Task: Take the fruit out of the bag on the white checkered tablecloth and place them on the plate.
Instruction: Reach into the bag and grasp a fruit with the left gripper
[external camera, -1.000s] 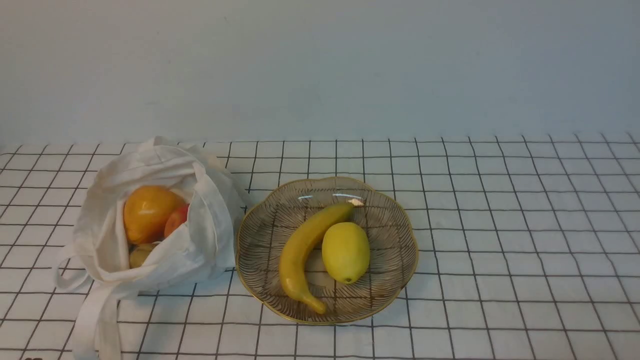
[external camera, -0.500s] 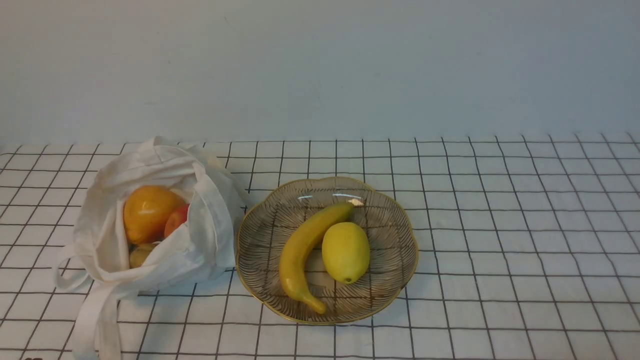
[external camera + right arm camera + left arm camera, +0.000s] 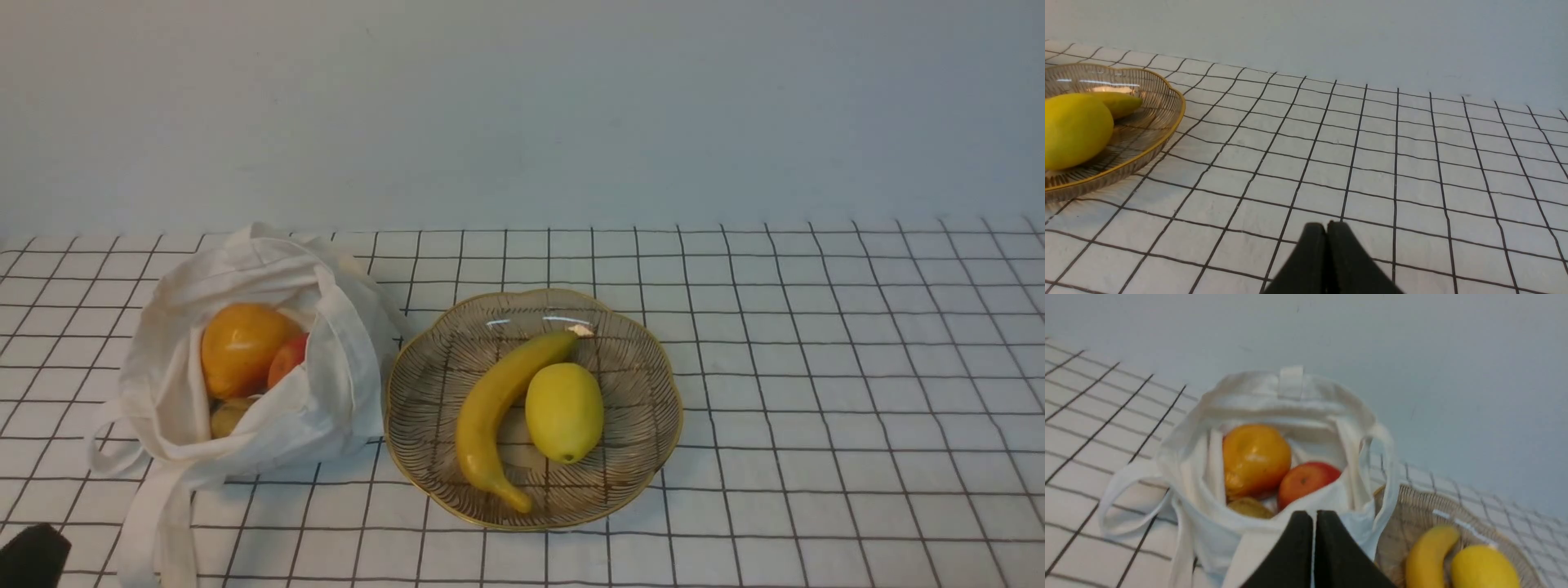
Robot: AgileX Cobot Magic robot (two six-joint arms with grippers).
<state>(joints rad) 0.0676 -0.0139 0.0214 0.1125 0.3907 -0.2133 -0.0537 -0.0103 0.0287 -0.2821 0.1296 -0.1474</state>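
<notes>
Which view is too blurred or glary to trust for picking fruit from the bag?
Left wrist view: soft all over, bag and orange pear smeared but tellable. Front view: sharp, evenly lit, only small glare streaks on the far side of the plate. Right wrist view: crisp, bag out of frame.

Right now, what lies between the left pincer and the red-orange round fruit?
The near rim of the soft white cloth bag, seen in the left wrist view.

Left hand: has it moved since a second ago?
Yes. The left hand has pushed up into the front view's lower-left corner, toward the hanging strap of the white tote bag; earlier it barely showed there.
</notes>
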